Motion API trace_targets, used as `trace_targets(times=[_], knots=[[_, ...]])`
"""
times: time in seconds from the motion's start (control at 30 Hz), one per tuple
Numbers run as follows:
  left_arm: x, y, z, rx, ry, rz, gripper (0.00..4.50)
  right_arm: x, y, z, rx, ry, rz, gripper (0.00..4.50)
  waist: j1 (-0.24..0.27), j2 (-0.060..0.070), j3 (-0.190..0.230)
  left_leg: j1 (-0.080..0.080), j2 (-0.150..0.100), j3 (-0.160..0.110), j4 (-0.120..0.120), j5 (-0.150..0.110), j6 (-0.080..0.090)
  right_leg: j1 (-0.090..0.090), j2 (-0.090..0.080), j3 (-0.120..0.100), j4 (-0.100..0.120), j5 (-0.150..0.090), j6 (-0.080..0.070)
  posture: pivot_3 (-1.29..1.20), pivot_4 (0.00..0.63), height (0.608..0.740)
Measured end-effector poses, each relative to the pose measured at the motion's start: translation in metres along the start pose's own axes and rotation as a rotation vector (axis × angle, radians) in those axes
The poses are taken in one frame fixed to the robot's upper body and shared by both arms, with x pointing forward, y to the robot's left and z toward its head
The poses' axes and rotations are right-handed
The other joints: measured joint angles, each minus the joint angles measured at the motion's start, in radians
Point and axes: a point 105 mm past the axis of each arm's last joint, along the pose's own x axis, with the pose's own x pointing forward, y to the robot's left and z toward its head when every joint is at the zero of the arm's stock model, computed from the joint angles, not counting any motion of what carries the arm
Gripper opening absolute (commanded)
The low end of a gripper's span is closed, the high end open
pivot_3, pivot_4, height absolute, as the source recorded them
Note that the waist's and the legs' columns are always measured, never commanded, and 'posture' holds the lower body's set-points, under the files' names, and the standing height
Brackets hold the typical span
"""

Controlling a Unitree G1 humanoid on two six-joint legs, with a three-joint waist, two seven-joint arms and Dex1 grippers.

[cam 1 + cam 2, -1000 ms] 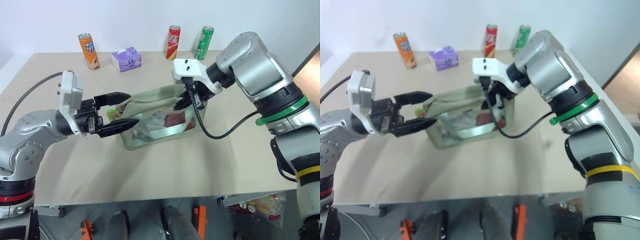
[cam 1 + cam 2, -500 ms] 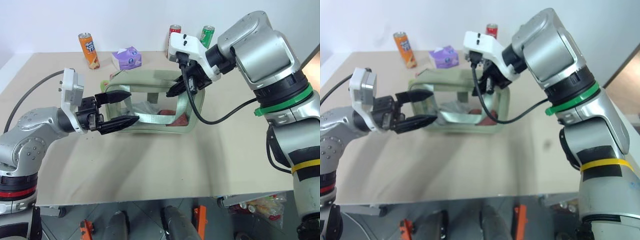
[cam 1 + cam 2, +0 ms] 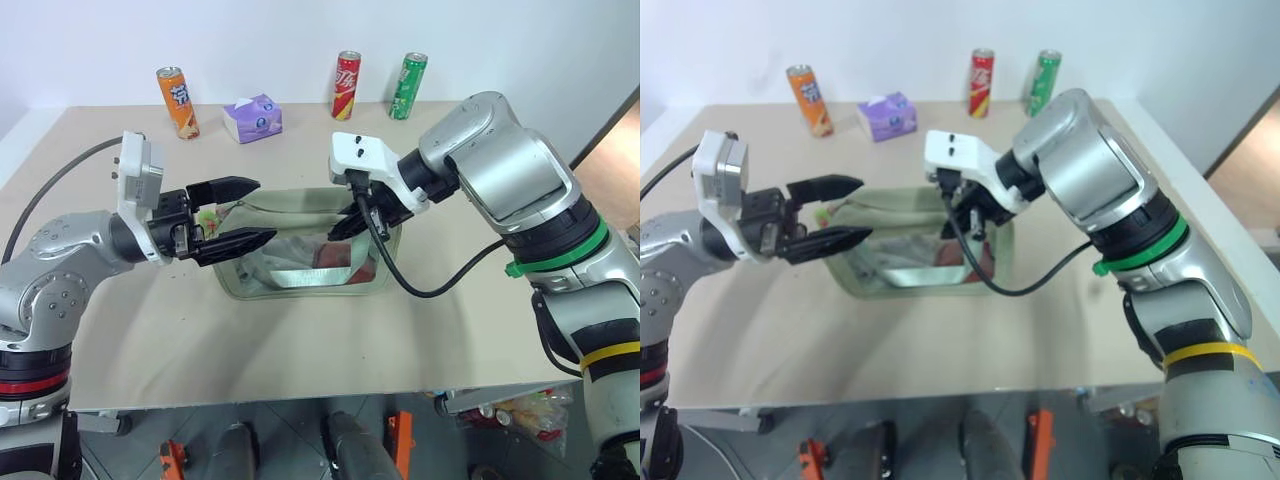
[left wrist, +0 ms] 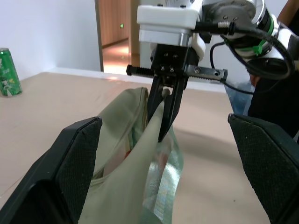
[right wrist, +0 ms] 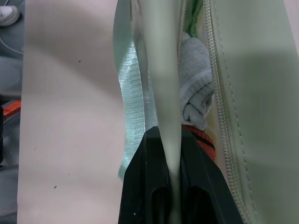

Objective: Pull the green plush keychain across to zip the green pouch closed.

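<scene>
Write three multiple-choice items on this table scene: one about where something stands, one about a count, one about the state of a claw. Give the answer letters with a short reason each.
1. The small purple tissue pack stands between:
A. the orange can and the red can
B. the red can and the green can
C. the two claws

2. How many upright drink cans are at the table's far edge?
A. two
B. three
C. four

3. The right claw is:
A. wide open above the table
B. shut on a fold of the pale sage-green fabric pouch
C. shut on a can

Answers: 1 A, orange can on one side, red can on the other. 2 B, green can is the third. 3 B, its fingers pinch the fabric.
</scene>
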Motion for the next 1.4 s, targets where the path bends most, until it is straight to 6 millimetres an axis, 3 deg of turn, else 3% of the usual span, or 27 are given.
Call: trace_targets(times=[0.27,0.4,0.77,0.83,1.07,1.2,1.3,1.4], knots=[[-0.039,0.002,0.007,0.073,0.122,0.111,4.50,0.000,-0.005,-0.002,0.007,-0.010,-0.006,0.02,-0.010,0.000,0.000,0.000,0.000,0.000,-0.002,0.000,0.000,-0.001,0.000,-0.001,0.000,-0.003,-0.004,0.00,0.150,0.740],[-0.043,0.003,0.012,0.091,0.127,0.122,4.50,0.000,-0.006,-0.002,-0.014,-0.013,-0.006,0.02,-0.009,0.000,0.000,0.000,0.000,-0.001,-0.002,0.000,0.000,0.000,0.000,-0.002,0.000,-0.004,-0.007,0.00,0.150,0.740],[-0.045,-0.005,0.012,0.079,0.151,0.101,4.50,-0.006,0.005,-0.003,-0.067,-0.024,0.068,3.70,-0.009,0.000,0.000,0.000,0.000,-0.002,-0.004,0.000,0.000,-0.001,0.000,-0.003,0.000,-0.005,-0.006,0.00,0.150,0.740],[-0.048,-0.005,0.012,0.074,0.163,0.104,4.50,-0.013,0.010,-0.003,-0.058,-0.043,0.115,3.70,-0.009,0.001,0.001,0.000,0.000,-0.002,-0.004,0.000,0.000,-0.001,0.000,-0.003,0.000,-0.006,-0.008,0.00,0.150,0.740],[-0.053,-0.001,0.011,0.050,0.145,0.117,4.50,-0.085,0.016,0.029,-0.112,-0.236,0.078,3.70,-0.008,0.001,0.001,0.000,0.000,-0.002,-0.005,0.000,0.000,0.000,-0.001,-0.004,0.000,-0.007,-0.009,0.00,0.150,0.740],[-0.052,-0.001,0.010,0.042,0.135,0.117,4.50,-0.103,0.018,0.021,-0.081,-0.294,0.060,3.70,-0.008,0.001,0.001,0.000,0.000,-0.002,-0.004,0.000,0.000,0.000,-0.001,-0.004,0.000,-0.007,-0.009,0.00,0.150,0.740],[-0.054,-0.002,0.006,0.023,0.139,0.118,4.50,-0.113,0.014,0.002,-0.020,-0.321,0.008,3.70,-0.007,0.001,0.001,0.001,0.000,-0.001,-0.004,0.000,0.000,0.000,-0.001,-0.003,0.000,-0.007,-0.009,0.00,0.150,0.740],[-0.058,-0.002,0.000,-0.008,0.150,0.126,4.50,-0.102,0.008,-0.056,0.137,-0.280,-0.085,3.70,-0.004,-0.002,-0.001,0.001,0.000,-0.001,-0.004,-0.001,-0.001,0.000,-0.001,-0.003,0.000,-0.008,-0.008,0.00,0.150,0.740]])
